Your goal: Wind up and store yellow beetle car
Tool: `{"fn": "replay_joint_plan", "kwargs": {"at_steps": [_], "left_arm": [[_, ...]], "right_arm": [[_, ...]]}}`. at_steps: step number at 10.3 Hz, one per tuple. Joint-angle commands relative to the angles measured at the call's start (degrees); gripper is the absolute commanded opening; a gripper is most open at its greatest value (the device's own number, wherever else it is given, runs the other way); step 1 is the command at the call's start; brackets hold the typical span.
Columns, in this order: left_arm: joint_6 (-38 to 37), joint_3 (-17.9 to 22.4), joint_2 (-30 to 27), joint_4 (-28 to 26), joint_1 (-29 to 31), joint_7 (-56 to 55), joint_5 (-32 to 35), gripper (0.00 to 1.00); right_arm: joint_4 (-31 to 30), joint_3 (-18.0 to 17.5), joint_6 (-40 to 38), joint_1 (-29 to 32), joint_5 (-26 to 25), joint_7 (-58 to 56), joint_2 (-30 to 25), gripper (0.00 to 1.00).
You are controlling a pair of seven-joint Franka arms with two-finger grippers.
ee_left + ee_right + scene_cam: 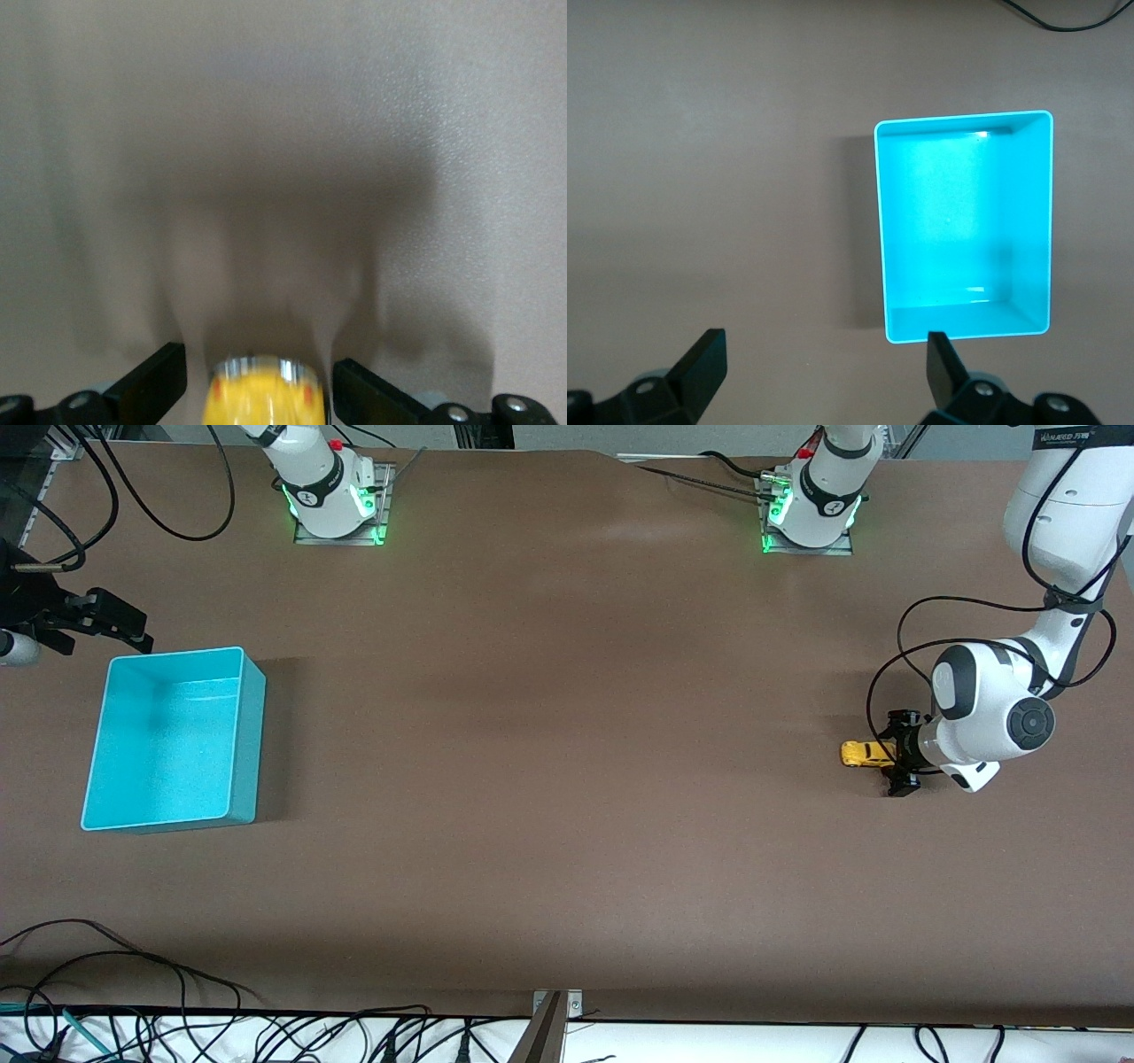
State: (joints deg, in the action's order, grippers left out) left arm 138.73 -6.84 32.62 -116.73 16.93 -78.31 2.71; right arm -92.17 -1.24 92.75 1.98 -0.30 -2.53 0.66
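Straddling the yellow beetle car [865, 754], left hand [897, 755] mostly open.

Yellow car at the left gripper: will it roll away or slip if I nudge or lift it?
The car probably rolls easily: it sits on wheels on the flat table. Its glossy rounded body may slip between the fingers of the left gripper, which flank it. It looks tiny, so likely light. The right gripper waits over the table beside the bin.

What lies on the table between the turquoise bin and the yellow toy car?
Nothing: in the front view the brown table is bare between the turquoise bin and the yellow toy car, which sits between the left gripper jaws.
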Motion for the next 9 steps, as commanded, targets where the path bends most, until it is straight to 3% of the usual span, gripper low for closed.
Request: {"fn": "replay_joint_plan", "kwargs": {"at_steps": [1,5,8,9], "left_arm": [[-0.13,-0.2,0.78,1.16,0.39,0.18,1.95,0.82],[-4.68,-1.51,-3.34,1.86,-0.14,2.53,2.03,0.82],[-10.83,-3.71,-10.01,2.83,0.04,19.96,1.95,0.84],[-12.42,-3.71,-12.73,2.83,0.12,27.26,1.95,0.93]], "right_arm": [[1.29,0.09,-0.46,0.21,0.74,-0.81,0.49,1.0],[1.37,0.09,-0.46,0.3,0.83,-0.72,1.54,1.0],[1.37,0.18,-0.55,0.3,0.83,-0.72,1.37,1.0],[1.37,0.09,-0.81,0.3,0.74,-0.03,1.37,1.0]]}}
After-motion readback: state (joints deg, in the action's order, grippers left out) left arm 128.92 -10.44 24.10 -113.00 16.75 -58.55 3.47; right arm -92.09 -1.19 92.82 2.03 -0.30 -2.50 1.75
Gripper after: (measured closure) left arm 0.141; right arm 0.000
